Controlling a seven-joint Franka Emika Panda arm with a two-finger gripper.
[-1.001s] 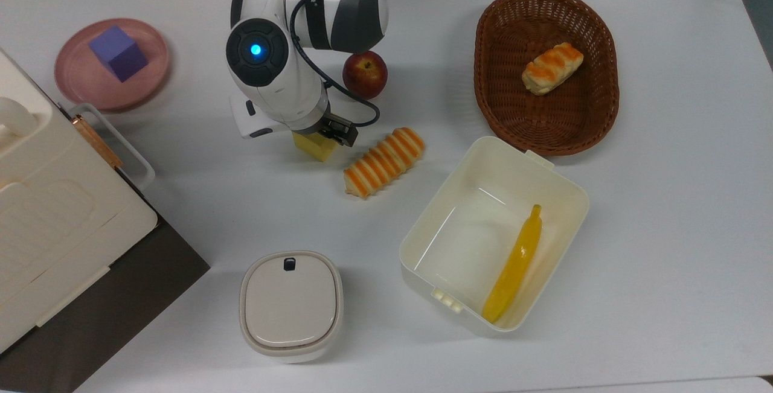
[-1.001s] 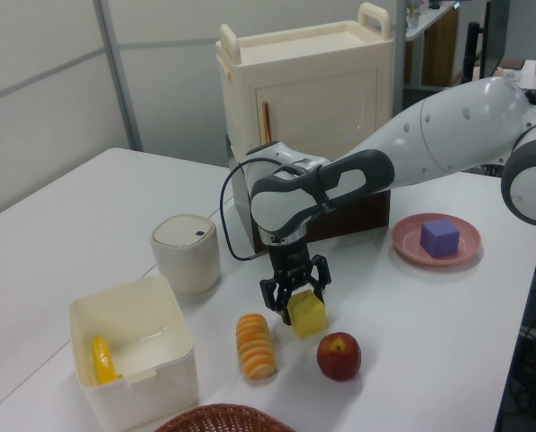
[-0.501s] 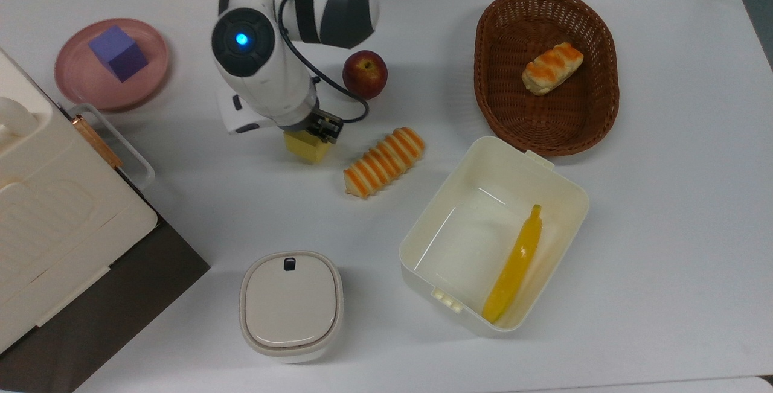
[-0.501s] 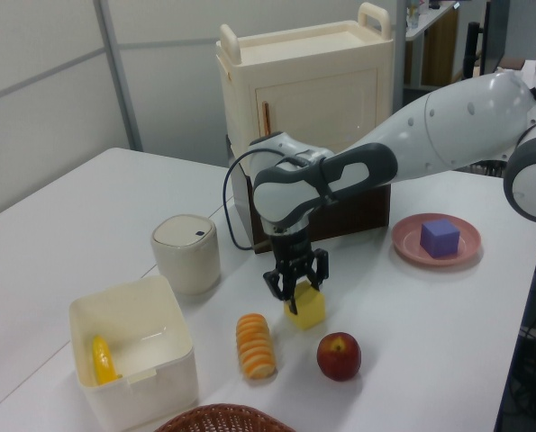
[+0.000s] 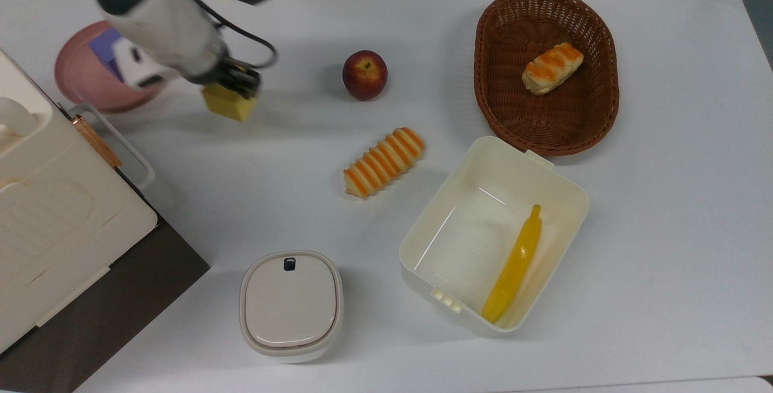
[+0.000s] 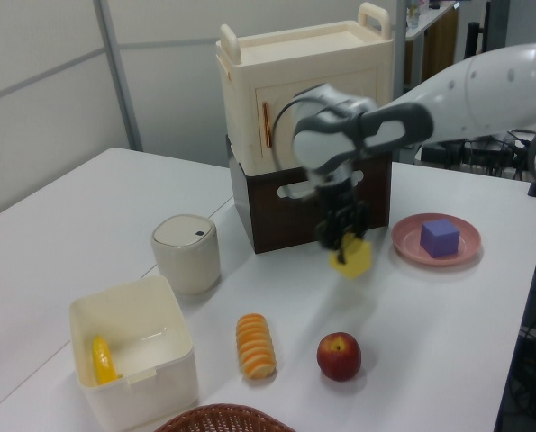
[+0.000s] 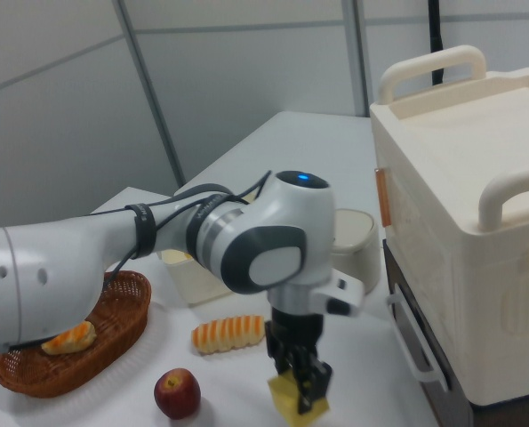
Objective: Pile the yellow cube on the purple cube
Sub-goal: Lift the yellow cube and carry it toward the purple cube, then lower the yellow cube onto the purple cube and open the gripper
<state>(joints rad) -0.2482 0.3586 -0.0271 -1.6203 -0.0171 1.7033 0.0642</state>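
The gripper (image 6: 344, 241), clamped on the yellow cube (image 6: 351, 258), has lifted it off the table and carried it toward the purple cube (image 6: 440, 238), apparently not yet overhead

No writing, label, brand, number or sign can be read on anything in these views.

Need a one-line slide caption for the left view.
Claw carries the yellow cube above the table, short of the purple cube on its pink plate.
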